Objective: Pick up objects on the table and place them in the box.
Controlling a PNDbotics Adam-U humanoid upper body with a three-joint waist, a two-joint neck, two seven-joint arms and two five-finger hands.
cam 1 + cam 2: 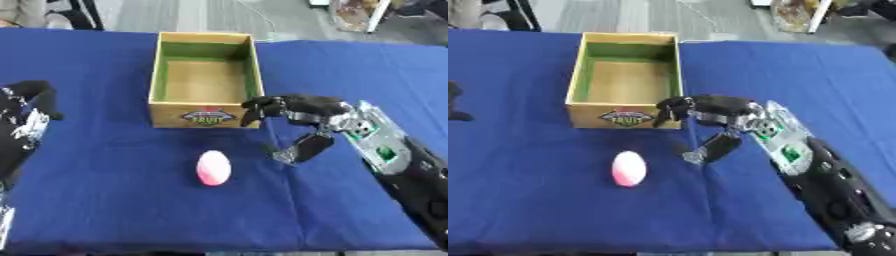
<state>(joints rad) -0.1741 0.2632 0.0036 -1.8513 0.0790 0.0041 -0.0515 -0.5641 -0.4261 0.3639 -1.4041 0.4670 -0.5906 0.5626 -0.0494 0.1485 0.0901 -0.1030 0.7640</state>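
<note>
Reaching in beside the near right corner of the box [205, 80], the right hand [302, 117] spreads wide and holds nothing, fingers toward the box wall and thumb angled down, while the pink egg-shaped object [213, 168] lies on the blue worktop [114, 200] just in front of the box. Left of the box, the left hand [31, 112] sits at the frame edge, and I cannot tell how its fingers are set. From the right eye, the box interior shows green walls and a bare floor.

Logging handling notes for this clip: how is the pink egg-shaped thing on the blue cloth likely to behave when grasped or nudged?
The pink egg is rounded and lies free on the cloth, so a nudge would probably roll it. Its smooth-looking surface may slip between fingers. Weight and fragility cannot be told.
</note>
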